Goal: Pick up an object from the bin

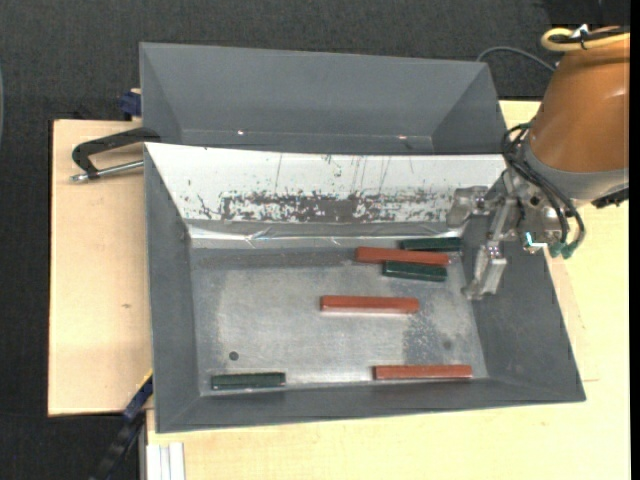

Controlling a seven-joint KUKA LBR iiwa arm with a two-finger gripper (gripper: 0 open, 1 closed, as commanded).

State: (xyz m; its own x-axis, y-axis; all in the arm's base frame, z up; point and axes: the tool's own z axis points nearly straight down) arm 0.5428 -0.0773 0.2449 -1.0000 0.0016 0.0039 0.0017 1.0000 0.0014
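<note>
End effector (484,280) sits low at the right side of the bin (330,88), close to the far-right corner. How far it is open cannot be told from this angle, and no thing is seen in its grip. The likeliest pick, as a judgement, is the tight cluster just left of it: a clustered red bar (400,257) with an upper green bar (430,245) on its far side and a lower green bar (413,270) on its near side, all three touching or overlapping. The main risk is that closing there catches two bars at once, or clips only a bar end, so it pivots and drops. The bars lie flat and thin on the floor, so a shallow descent may slide off and a deep one may jam on metal. The right wall is close, so a sideways move may scrape it. Isolated options are the middle red bar (370,306), near-right red bar (422,372) and near-left green bar (247,379), all well apart.
</note>
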